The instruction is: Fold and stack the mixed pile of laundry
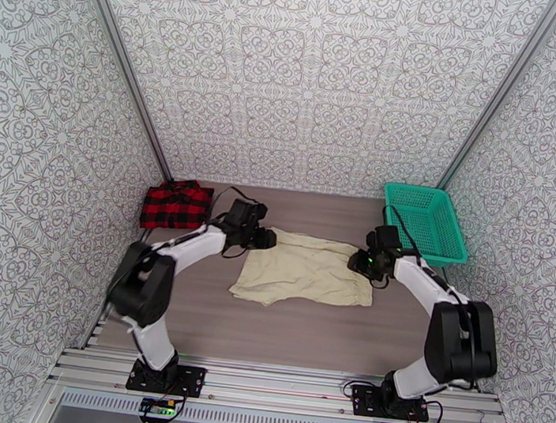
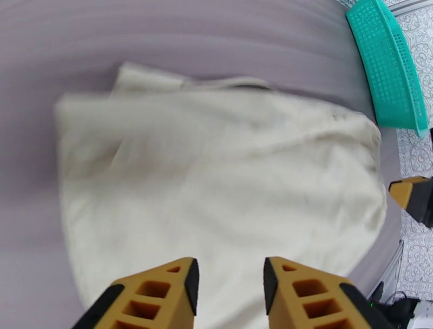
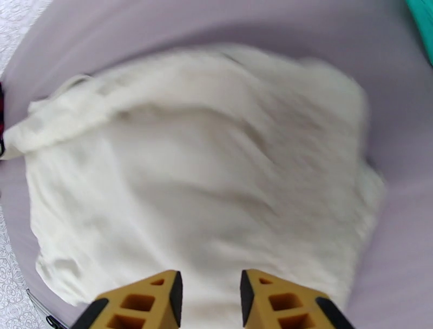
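A cream-beige cloth (image 1: 307,271) lies spread flat in the middle of the table, its edges slightly rumpled. A folded red-and-black checked flannel shirt (image 1: 175,203) rests at the back left corner. My left gripper (image 1: 271,238) hovers at the cloth's back left corner, and my right gripper (image 1: 354,262) at its back right corner. In the left wrist view the gripper (image 2: 231,281) stands open over the cloth (image 2: 216,178). The right wrist view likewise has the gripper (image 3: 211,295) open above the cloth (image 3: 205,178). Both wrist views are blurred.
A teal mesh basket (image 1: 426,221) stands at the back right, also visible in the left wrist view (image 2: 387,65). Patterned walls close in the table on three sides. Bare grey table (image 1: 297,333) lies between the cloth and the arm bases.
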Tool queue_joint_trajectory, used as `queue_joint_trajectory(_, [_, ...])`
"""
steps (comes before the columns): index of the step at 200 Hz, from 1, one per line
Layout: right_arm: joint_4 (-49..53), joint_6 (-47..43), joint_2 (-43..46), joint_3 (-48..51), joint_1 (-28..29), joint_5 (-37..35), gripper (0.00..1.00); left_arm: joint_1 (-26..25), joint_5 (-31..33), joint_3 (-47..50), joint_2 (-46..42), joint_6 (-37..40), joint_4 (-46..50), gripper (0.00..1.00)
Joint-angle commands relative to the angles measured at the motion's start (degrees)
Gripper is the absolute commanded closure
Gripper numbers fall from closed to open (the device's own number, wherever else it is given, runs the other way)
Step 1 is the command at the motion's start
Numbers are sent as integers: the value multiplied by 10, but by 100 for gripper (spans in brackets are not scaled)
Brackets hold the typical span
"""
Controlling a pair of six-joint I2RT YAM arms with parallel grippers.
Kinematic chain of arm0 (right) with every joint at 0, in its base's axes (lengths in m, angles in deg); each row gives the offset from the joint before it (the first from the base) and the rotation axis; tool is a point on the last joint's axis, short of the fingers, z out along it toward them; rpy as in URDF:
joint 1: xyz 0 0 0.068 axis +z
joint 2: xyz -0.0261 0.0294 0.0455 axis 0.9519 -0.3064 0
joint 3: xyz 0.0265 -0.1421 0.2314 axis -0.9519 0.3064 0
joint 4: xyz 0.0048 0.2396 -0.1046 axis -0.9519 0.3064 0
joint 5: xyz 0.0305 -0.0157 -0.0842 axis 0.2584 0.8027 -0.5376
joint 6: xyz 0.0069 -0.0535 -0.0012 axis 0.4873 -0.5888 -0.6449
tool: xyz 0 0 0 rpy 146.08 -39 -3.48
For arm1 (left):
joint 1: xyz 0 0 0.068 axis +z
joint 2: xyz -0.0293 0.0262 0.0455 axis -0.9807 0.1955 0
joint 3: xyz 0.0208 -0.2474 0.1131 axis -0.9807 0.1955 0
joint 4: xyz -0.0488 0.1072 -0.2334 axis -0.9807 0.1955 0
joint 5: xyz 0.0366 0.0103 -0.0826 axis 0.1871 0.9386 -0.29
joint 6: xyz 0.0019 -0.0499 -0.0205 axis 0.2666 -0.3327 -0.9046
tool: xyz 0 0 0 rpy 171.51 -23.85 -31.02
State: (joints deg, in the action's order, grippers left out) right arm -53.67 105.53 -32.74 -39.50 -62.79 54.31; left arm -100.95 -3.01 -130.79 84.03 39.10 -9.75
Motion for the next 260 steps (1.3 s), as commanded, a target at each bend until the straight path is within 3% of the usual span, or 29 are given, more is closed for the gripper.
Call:
queue_joint_trajectory(1, [-19, 16, -31, -34, 15, 16, 65, -2, -16, -47, 57, -4, -1, 64])
queue_joint_trajectory(33, [-18, 14, -50, -52, 17, 14, 65, -4, -25, -112, 115, 3, 17, 62])
queue_joint_trajectory(87, [-13, 11, -62, -64, 17, 7, 65, 18, -46, -157, 178, -36, -85, 60])
queue_joint_trajectory(133, [-7, 8, -39, -43, 9, 3, 62, 41, -44, -217, 245, -57, -103, 59])
queue_joint_trajectory(186, [3, -9, 111, 76, -36, 34, 22, 41, 15, -208, 149, -15, -49, 51])
queue_joint_trajectory(220, [1, 11, 210, 179, -88, 97, 2, -4, 40, -173, 67, 25, 16, 50])
queue_joint_trajectory(240, [-2, 19, 246, 225, -120, 115, 1, -59, 9, -135, 29, 61, 12, 50])
queue_joint_trajectory(260, [1, 28, 249, 248, -153, 137, 4, -138, -10, -127, 21, 171, 24, 50])
